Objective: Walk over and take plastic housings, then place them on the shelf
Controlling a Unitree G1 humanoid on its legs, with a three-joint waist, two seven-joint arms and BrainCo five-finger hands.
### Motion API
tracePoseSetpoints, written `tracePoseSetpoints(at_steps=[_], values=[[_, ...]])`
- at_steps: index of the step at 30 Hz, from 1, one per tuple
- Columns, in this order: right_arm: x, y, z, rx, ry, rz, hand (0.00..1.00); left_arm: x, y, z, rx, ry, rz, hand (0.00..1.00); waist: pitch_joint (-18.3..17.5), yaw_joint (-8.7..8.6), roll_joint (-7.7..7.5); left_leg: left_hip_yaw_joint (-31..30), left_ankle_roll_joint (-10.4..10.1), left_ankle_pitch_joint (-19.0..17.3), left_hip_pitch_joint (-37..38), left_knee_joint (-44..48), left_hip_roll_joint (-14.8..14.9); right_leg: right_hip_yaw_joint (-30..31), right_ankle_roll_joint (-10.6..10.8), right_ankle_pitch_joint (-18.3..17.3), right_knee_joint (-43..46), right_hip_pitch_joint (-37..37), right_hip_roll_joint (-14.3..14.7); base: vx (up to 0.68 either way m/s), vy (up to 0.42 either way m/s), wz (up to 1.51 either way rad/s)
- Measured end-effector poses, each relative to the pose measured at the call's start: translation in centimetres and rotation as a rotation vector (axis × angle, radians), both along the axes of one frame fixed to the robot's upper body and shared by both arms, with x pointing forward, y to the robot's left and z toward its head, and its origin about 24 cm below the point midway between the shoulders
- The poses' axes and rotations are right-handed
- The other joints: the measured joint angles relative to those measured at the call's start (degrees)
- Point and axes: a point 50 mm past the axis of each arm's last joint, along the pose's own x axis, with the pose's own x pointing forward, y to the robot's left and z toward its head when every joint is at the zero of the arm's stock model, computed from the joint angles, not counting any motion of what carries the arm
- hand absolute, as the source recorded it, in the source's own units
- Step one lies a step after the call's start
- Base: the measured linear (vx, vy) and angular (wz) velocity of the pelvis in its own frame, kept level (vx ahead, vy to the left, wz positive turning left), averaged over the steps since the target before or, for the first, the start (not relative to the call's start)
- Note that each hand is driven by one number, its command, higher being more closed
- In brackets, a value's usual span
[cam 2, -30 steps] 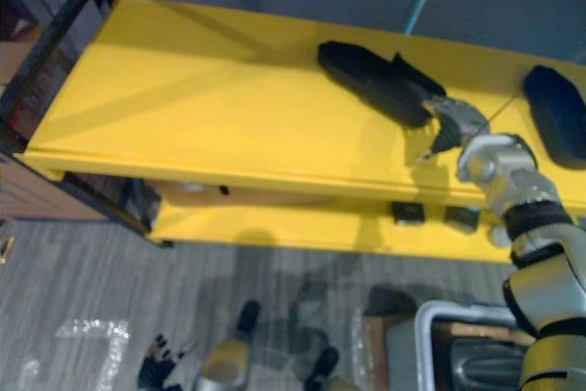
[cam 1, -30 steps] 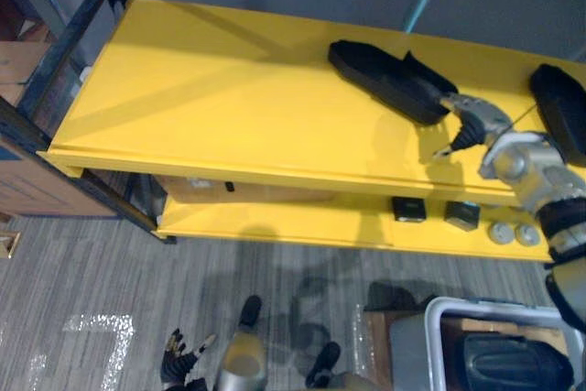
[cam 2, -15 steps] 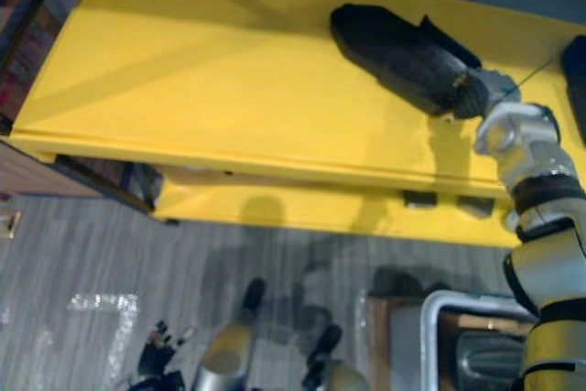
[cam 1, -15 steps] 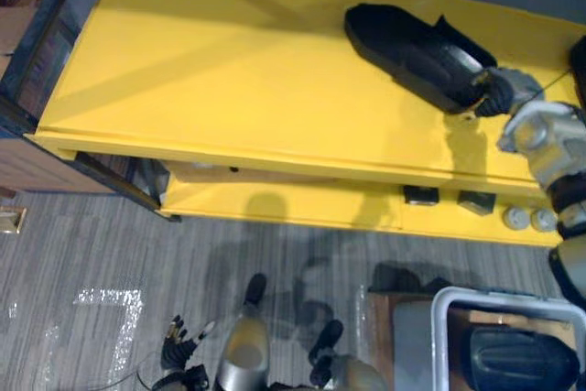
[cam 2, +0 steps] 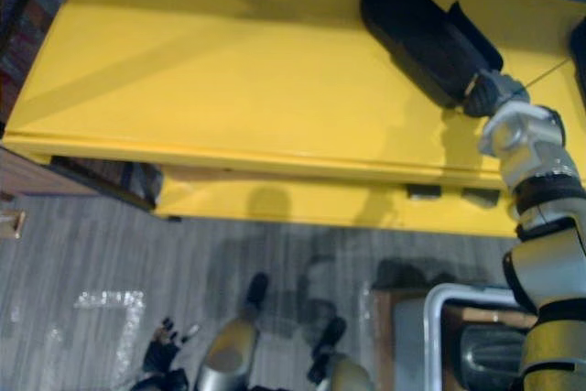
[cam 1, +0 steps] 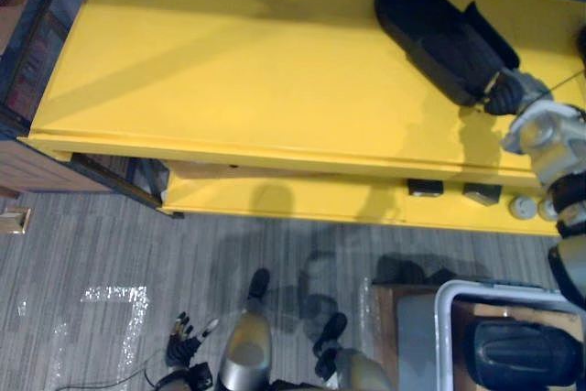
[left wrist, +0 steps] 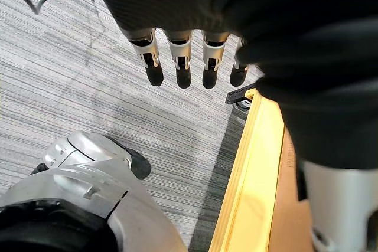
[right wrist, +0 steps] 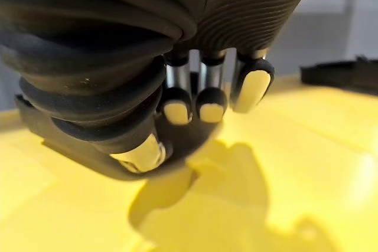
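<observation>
Down at the lower left, over the grey floor [cam 1: 92,244], the left hand [cam 1: 184,351] hangs with its fingers straight and loosely spread. Toward the right end of the yellow shelf [cam 1: 229,70] lies a black plastic housing [cam 1: 439,34]. The right hand [cam 1: 506,93] has its fingers curled on the housing's near end.

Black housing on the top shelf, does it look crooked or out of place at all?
Slightly. The black housing lies at a slant across the yellow shelf, not square to its front edge. The right hand is at its near end. No damage visible.
</observation>
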Motion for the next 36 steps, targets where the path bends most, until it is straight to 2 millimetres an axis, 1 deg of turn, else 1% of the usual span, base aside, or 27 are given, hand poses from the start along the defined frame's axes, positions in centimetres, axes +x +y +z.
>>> tracePoseSetpoints(at_steps=[2, 3, 8, 13, 20, 23, 24, 27, 30, 31, 32, 34, 36], values=[[0.1, 0.2, -0.2, 0.047, -0.002, 0.005, 1.0, 0.0, 0.0, 0.0, 0.0, 0.0, 0.0, 0.0, 0.0, -0.14, 0.07, 0.2, 0.0, 0.0, 0.0, 0.0, 0.0, 0.2, 0.1, 0.1, 0.0, -0.1, 0.0, 0.0, 0.0, -0.06], [0.3, 0.5, -0.5, 0.11, 0.003, 0.012, 1.0, 0.0, 0.0, 0.0, -0.001, 0.0, 0.0, 0.0, 0.0, -0.3, 0.07, 0.5, 0.0, 0.0, 0.1, 0.0, 0.1, 0.5, 0.2, 0.1, 0.0, -0.2, 0.0, 0.0, 0.0, -0.08], [0.8, 1.4, -1.1, 0.267, 0.005, 0.012, 1.0, 0.0, -0.2, 0.0, -0.007, -0.001, 0.001, 0.0, 0.1, -1.17, 0.21, 0.7, 0.0, 0.0, 0.2, 0.1, 0.1, 0.7, 0.2, 0.2, 0.0, -0.2, 0.0, 0.0, 0.0, -0.01], [1.0, 1.8, -1.7, 0.421, -0.007, -0.021, 1.0, 0.0, -0.7, -0.1, -0.021, -0.002, 0.007, 0.0, 0.3, -1.34, 1.03, 0.9, 0.0, 0.0, 0.6, 0.3, 0.1, 0.9, 0.3, 0.2, 0.2, 0.0, 0.0, 0.0, 0.0, 0.0], [1.2, 2.2, -1.8, 0.486, -0.017, -0.005, 1.0, 0.0, -0.8, -0.2, -0.022, -0.001, 0.009, 0.0, 0.2, -1.69, 1.22, 0.9, 0.0, 0.0, 0.9, 0.1, 0.2, 1.0, 0.2, 0.2, 0.4, 0.2, 0.0, 0.0, 0.0, 0.0], [1.4, 3.1, -1.4, 0.521, -0.019, 0.068, 1.0, 0.0, -0.7, -0.2, -0.022, -0.001, 0.009, 0.0, 0.2, -1.84, 1.23, 1.0, 0.0, 0.0, 0.9, 0.1, 0.2, 1.0, 0.3, 0.2, 0.4, 0.2, 0.0, 0.0, 0.0, 0.0], [1.4, 3.6, -1.2, 0.532, -0.011, 0.111, 0.0, 0.0, -0.7, -0.2, -0.022, -0.001, 0.01, 0.0, 0.2, -1.97, 1.24, 1.0, 0.0, 0.0, 0.9, 0.1, 0.2, 1.0, 0.3, 0.2, 0.4, 0.2, 0.0, 0.0, 0.0, 0.0], [1.5, 4.8, -0.7, 0.542, -0.008, 0.194, 0.0, 0.0, -0.7, -0.2, -0.022, 0.0, 0.011, 0.0, 0.2, -2.24, 1.3, 1.0, 0.0, 0.0, 0.9, 0.3, 0.2, 1.0, 0.3, 0.2, 0.3, 0.2, 0.0, 0.0, 0.0, 0.0], [1.5, 5.2, -0.3, 0.498, -0.054, 0.198, 0.0, 0.0, -0.8, -0.2, -0.023, 0.0, 0.011, 0.0, 0.0, -2.64, 1.48, 1.1, 0.0, 0.0, 1.0, 0.3, 0.4, 1.1, 0.3, 0.2, 0.3, 0.2, 0.0, 0.0, 0.002, -0.01], [1.4, 5.2, 0.2, 0.441, -0.106, 0.176, 0.0, 0.0, -0.8, -0.2, -0.024, 0.0, 0.011, 0.0, 0.0, -2.84, 1.51, 1.3, 0.0, 0.0, 1.1, 0.3, 0.4, 1.3, 0.3, 0.3, 0.3, 0.2, 0.0, -0.01, 0.006, -0.07], [1.4, 5.3, 0.4, 0.419, -0.136, 0.167, 0.0, 0.0, -0.8, -0.2, -0.023, 0.001, 0.012, 0.0, 0.0, -2.91, 1.5, 1.5, 0.0, 0.0, 1.2, 0.3, 0.5, 1.4, 0.3, 0.3, 0.3, 0.2, 0.0, -0.01, 0.005, -0.16], [1.2, 5.9, 1.8, 0.358, -0.253, 0.16, 0.0, 0.0, -0.8, -0.2, -0.02, 0.003, 0.018, 0.0, -0.1, -3.12, 1.5, 2.6, 0.0, 0.0, 2.0, 0.2, 0.7, 2.5, 0.2, 0.5, 0.3, 0.3, 0.1, -0.01, 0.004, -0.22], [0.4, 6.6, 3.1, 0.354, -0.386, 0.17, 0.0, -0.2, -0.8, -0.3, -0.015, 0.013, 0.034, 0.0, -1.0, -4.22, 1.38, 2.6, 0.0, 0.0, 1.9, 0.0, 0.8, 2.6, 0.2, 0.6, 0.1, 0.2, 0.1, -0.01, 0.001, -0.05]])
